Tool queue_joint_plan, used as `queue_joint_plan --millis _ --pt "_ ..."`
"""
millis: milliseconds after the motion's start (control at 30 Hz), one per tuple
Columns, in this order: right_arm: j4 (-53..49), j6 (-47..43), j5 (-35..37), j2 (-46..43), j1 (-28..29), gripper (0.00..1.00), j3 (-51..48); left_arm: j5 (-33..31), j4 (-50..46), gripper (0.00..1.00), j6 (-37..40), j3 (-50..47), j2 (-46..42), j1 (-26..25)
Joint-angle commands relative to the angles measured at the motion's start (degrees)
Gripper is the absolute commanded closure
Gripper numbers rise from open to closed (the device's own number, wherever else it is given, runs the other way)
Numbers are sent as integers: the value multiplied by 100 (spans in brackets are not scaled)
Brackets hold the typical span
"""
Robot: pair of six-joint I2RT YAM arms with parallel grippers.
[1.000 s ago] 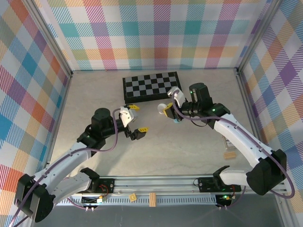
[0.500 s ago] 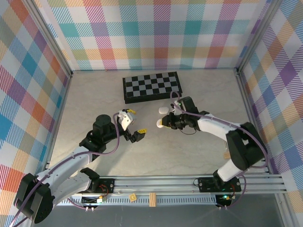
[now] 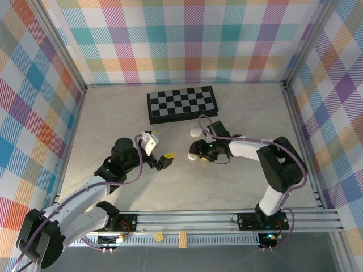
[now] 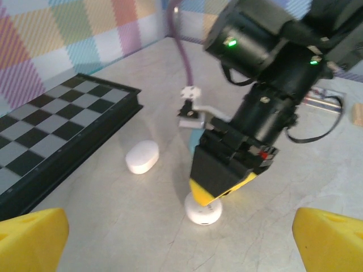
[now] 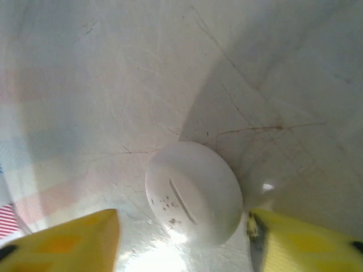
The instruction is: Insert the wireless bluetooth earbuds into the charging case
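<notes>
Found round white plastic charging case point(image 5: 193, 190) lying on pale stone-patterned tabletop point(image 3: 113, 113), apparently closed, between released, spread jaws of right pincer point(image 3: 197, 155). Noted left pincer point(image 3: 160, 150) wide open, empty. Cannot confirm earbuds inside; insertion judged incomplete.

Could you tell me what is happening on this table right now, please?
The right gripper is down at the table, its jaws open on either side of a white charging case lying there. The left gripper hangs open over the table off to one side, holding nothing. A second white case lies nearer the chessboard at the back.
</notes>
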Motion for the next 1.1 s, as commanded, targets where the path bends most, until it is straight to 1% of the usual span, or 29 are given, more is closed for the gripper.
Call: queue_joint_plan --millis 0,100,167,267,333,400,467,567,600,633,667,767,800,833,900,967,1033,1067 --pt "-516 -541 729 -654 -87 26 250 -1029 -69 0 -439 160 16 27" --pt "-671 -1162 1383 -1287 -299 17 194 -1606 1 0 -533 81 39 317" --pt "-614 -1604 1754 -1685 -534 15 100 -1898 144 0 -615 -26 29 593" --pt "89 -2522 2435 -2231 -896 7 -308 -2132 316 0 -679 -192 89 1091" --pt "712 -3296 2754 -2449 -1156 1 -648 -2389 674 0 -788 -427 158 1380" --pt "1233 -4001 2882 -2504 -1429 1 -921 -2485 1134 0 -891 -697 301 1716" --pt "1747 -4505 2992 -2382 -1632 1 -1176 -2496 1547 0 -862 -875 580 1959" --pt "2772 -4903 2831 -1957 -1985 1 -1643 -2503 2314 0 -869 -1069 1300 2292" --pt "2842 -5025 2835 -1787 -2082 1 -1669 -2487 2579 0 -924 -1111 1582 2395" --pt "3052 -5004 2822 -1652 -2182 1 -1727 -2463 2812 0 -1011 -1129 1815 2475" --pt "3243 -4853 2628 -1538 -2360 1 -1823 -2377 3125 0 -1100 -1140 2083 2563" --pt "3903 -4451 2036 -1248 -2800 1 -2107 -2143 3639 0 -1069 -995 2624 2627" --pt "4291 -4346 1879 -1173 -2933 1 -2240 -2167 3495 0 -1128 -835 2846 2667" --pt "4321 -4244 1734 -1181 -3057 1 -2289 -2169 3450 0 -1142 -710 3070 2685" --pt "4563 -4092 1572 -1149 -3232 1 -2403 -2180 3690 0 -1135 -581 3569 2689" --pt "4674 -4070 1592 -1111 -3235 1 -2459 -2328 3797 0 -1162 -535 3769 2685" --pt "4707 -4062 1615 -1092 -3239 1 -2470 -2464 3392 0 -1246 -353 3744 2685" --pt "4705 -4066 1619 -1093 -3239 1 -2467 -2470 3391 0 -1246 -337 3777 2698"
